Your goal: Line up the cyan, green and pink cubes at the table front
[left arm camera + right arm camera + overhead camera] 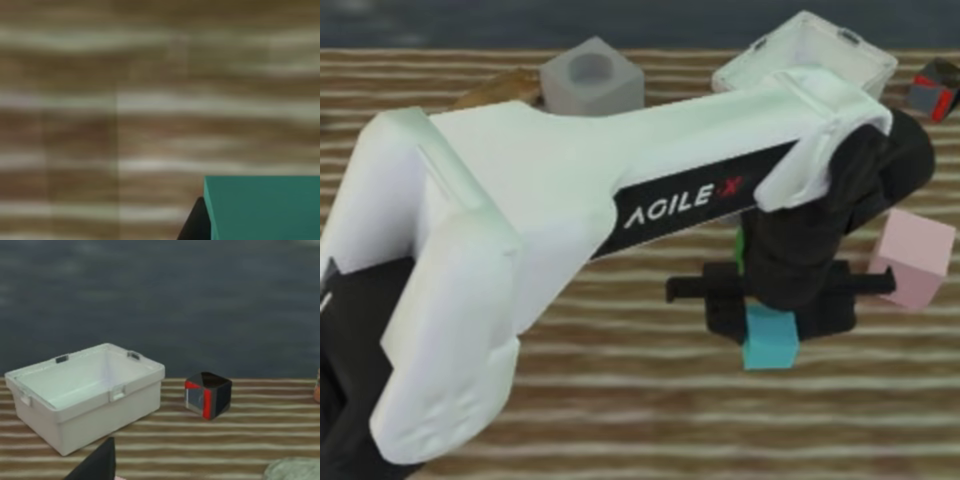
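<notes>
Left arm spans table (620, 420); left hand (772, 312) clenched on cyan cube (769, 338), pink cube (916, 258) beside.

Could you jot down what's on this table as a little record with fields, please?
Working arm: left, stretched over the table
Left hand: over the cyan cube, grip unclear
Green cube: mostly hidden under that arm
Pink cube: right side, standing apart
White bin: back right
Dark cube with red marks: beside the bin
Grey cube with hollow: back
</notes>
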